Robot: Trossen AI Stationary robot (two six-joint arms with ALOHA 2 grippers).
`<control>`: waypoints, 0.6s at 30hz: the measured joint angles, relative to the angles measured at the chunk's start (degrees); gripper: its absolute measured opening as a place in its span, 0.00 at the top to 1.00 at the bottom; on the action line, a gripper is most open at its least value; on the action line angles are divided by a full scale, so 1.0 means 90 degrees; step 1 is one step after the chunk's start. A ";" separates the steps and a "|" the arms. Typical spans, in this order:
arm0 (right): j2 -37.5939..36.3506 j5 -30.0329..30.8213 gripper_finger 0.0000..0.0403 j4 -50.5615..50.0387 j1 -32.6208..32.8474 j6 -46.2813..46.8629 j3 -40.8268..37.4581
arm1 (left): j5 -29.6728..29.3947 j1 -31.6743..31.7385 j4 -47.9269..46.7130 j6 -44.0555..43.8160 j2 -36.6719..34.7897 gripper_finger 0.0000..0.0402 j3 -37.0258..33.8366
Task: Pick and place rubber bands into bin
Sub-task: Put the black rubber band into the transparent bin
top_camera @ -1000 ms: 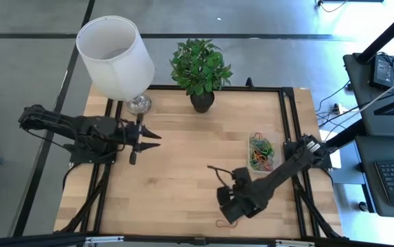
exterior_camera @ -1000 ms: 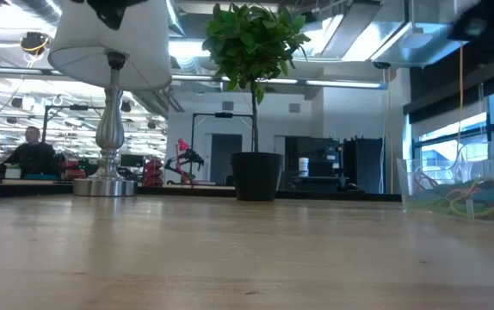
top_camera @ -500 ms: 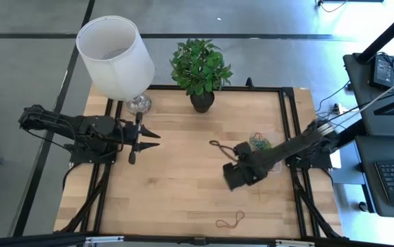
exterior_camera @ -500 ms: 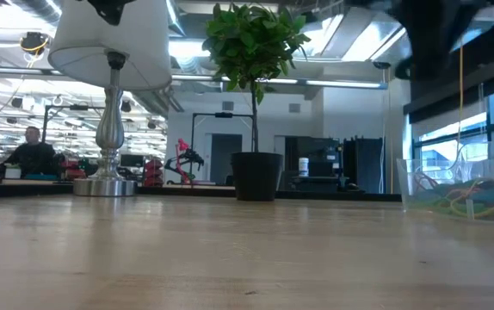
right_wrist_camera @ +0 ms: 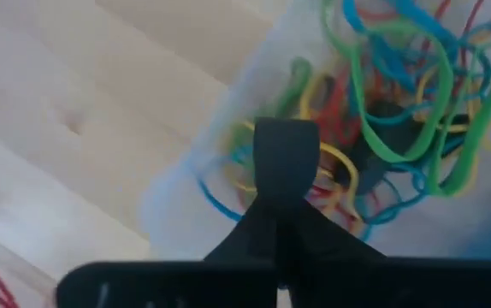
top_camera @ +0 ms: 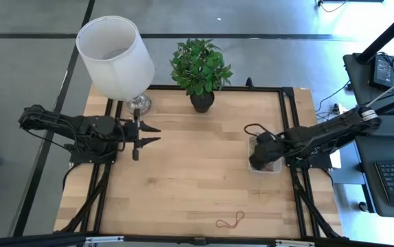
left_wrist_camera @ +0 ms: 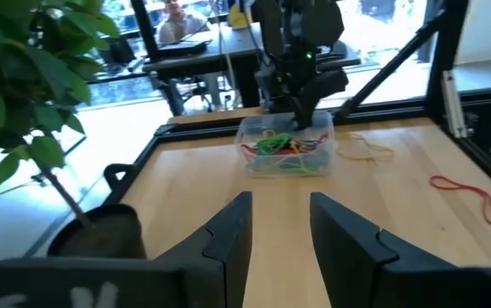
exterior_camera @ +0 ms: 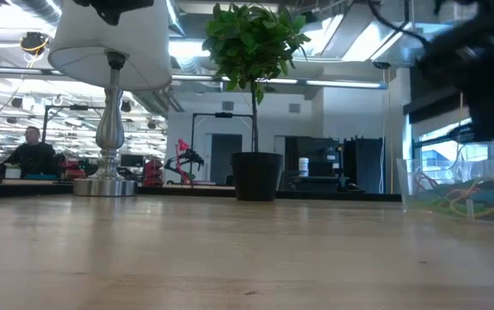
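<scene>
High view: the table (top_camera: 183, 178) is seen from above, with the right gripper (top_camera: 260, 156) held over the bin (top_camera: 274, 168) at about 3 o'clock on the tabletop. The bin is largely covered by the gripper and forearm. In the right wrist view the fingers (right_wrist_camera: 285, 162) are pressed together into one dark tip directly above the pile of bands (right_wrist_camera: 399, 94), coloured green, blue, yellow and red, heaped inside the clear bin (right_wrist_camera: 186, 192). Whether a band is pinched between the fingers cannot be told.

One red band (top_camera: 230, 221) is left on the wood at about 6 o'clock, near the front edge and well apart from the bin. A faint yellowish band (top_camera: 263, 195) is seen just in front of the bin, at about 4 o'clock. In the left wrist view these two are shown as a red loop (left_wrist_camera: 470, 195) and a pale loop (left_wrist_camera: 363, 151) beside the bin (left_wrist_camera: 286, 147).

The left gripper (top_camera: 149, 134) is held at about 9 o'clock, above the table beside the lamp (top_camera: 116, 57), with its fingers (left_wrist_camera: 228, 235) set apart and nothing between them. The plant (top_camera: 200, 67) stands at 12 o'clock on the back edge. In the low view the bin (exterior_camera: 462, 189) is seen at the right with bands inside, and a person (exterior_camera: 30, 151) is seated in the room behind.
</scene>
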 joint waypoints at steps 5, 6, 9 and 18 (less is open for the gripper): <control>-0.0237 -0.0299 0.99 0.0358 -0.0317 -0.0975 -0.0760 | -0.0129 0.0000 -0.0003 0.0000 0.0007 0.72 0.0000; -0.0208 -0.0313 0.98 0.0449 -0.0349 -0.1110 -0.0839 | -0.0148 0.0000 -0.0008 0.0000 0.0007 0.72 0.0000; -0.0140 -0.0302 0.95 0.0631 -0.0409 -0.1355 -0.1013 | -0.0185 0.0000 -0.0020 0.0000 0.0007 0.72 0.0000; -0.0166 -0.0280 0.76 0.0728 -0.0420 -0.1392 -0.1044 | -0.0378 0.0000 -0.0052 0.0000 0.0007 0.72 0.0000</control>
